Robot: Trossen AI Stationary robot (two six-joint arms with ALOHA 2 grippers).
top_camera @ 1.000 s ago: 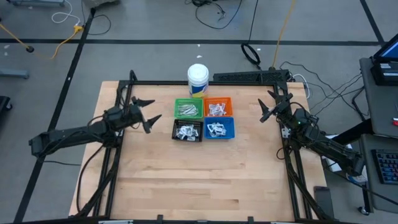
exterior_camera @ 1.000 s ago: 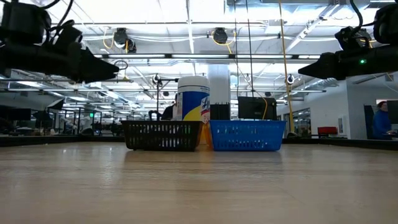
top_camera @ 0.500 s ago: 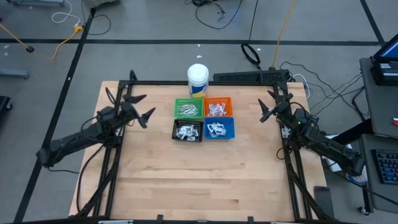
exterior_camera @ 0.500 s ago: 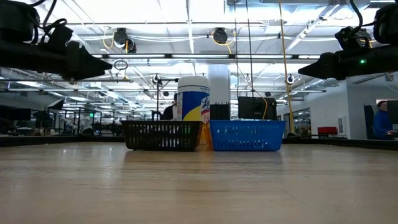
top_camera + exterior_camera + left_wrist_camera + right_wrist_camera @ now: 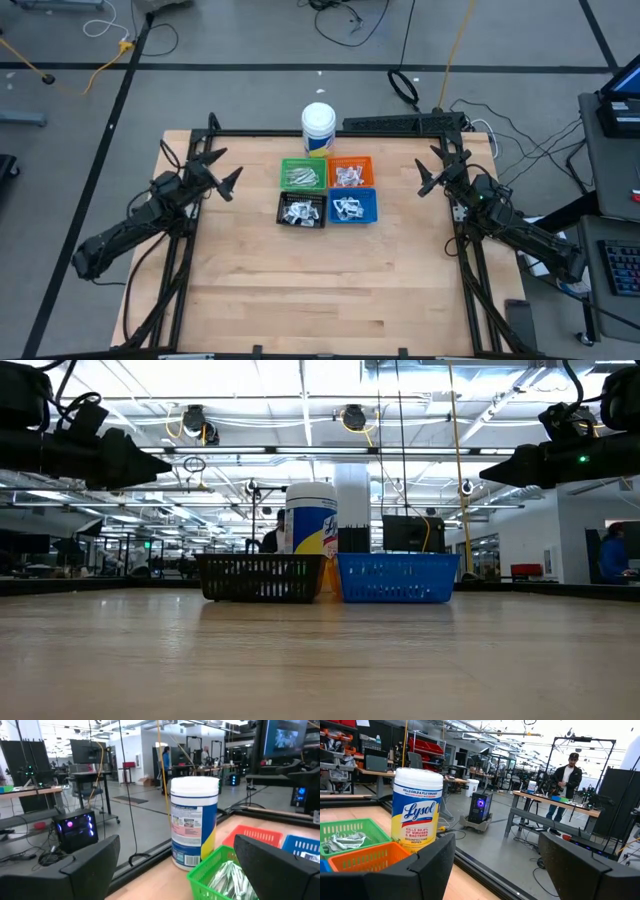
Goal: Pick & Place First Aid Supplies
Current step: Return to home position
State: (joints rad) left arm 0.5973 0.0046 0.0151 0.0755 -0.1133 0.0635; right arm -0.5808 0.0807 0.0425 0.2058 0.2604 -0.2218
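Toward table [image 5: 300, 290] sides: left pincer [image 5: 229, 167], right pincer [image 5: 429, 170] splayed, clear of bins [image 5: 303, 160].

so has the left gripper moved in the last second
Yes. In the high view the left gripper has drawn back leftward, away from the black bin, so the gap between them is wider. It is open and empty.

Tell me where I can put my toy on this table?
Free: the bare wooden table between the black square bin, blue square bin and the near edge; also gaps from the bins to the left end effector and right end effector. Crowded: the bins and white round tub.
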